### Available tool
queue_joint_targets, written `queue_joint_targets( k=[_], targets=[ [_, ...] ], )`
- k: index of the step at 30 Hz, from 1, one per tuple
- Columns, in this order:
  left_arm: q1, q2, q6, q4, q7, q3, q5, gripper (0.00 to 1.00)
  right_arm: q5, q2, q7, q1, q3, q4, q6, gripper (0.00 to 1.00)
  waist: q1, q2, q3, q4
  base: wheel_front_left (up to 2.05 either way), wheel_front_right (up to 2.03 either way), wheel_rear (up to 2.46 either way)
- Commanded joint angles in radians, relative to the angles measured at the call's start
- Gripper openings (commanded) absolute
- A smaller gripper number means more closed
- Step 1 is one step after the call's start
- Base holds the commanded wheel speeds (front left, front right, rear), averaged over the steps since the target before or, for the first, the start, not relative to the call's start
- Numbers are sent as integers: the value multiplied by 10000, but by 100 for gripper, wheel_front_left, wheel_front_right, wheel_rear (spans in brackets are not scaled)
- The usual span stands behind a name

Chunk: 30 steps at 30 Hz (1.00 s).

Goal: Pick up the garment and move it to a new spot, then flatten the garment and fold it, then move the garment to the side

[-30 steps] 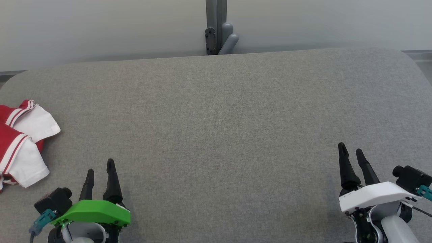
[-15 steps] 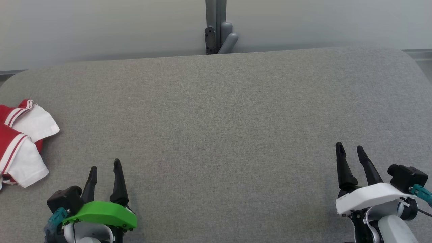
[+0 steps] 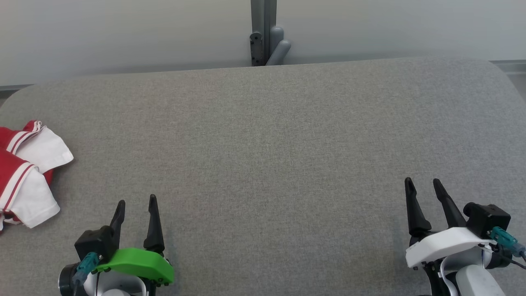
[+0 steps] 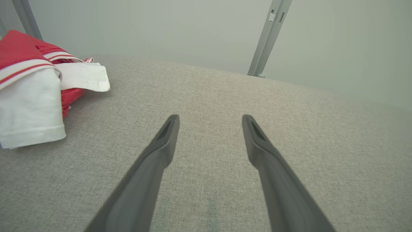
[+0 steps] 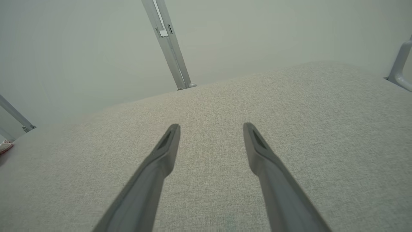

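Note:
The garment (image 3: 24, 172) is red and white with striped trim, lying bunched at the far left edge of the grey table (image 3: 263, 144). In the left wrist view the garment (image 4: 35, 93) sits at the upper left, apart from the fingers. My left gripper (image 3: 137, 201) hovers near the front edge, to the right of the garment, open and empty; the left wrist view shows my left gripper (image 4: 210, 118) with only cloth-covered table between its fingers. My right gripper (image 3: 422, 183) is at the lower right, open and empty, and the right wrist view has it (image 5: 210, 127) over bare table.
A grey metal post (image 3: 264, 33) with a bracket stands behind the table's far edge against a pale wall. The table's corners are rounded. A small bit of the garment (image 5: 4, 146) peeks in at the right wrist view's left edge.
My left gripper has drawn back toward the front edge and shifted right, away from the garment. My right gripper has slid slightly left and back. The garment has not moved.

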Motion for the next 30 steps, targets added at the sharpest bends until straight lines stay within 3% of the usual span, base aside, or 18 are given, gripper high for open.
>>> queue_joint_targets(
  k=[1,30],
  targets=[
    [91,71,-33,2,-99,-62,349,100,-367,12,-81,79,-62,0,3,100,0,0,-18,0,0,0,0],
    [243,86,137,370,-623,-235,2451,100,-3185,311,-347,181,-516,349,2,100,0,0,-27,20,0,0,0]
  ],
)
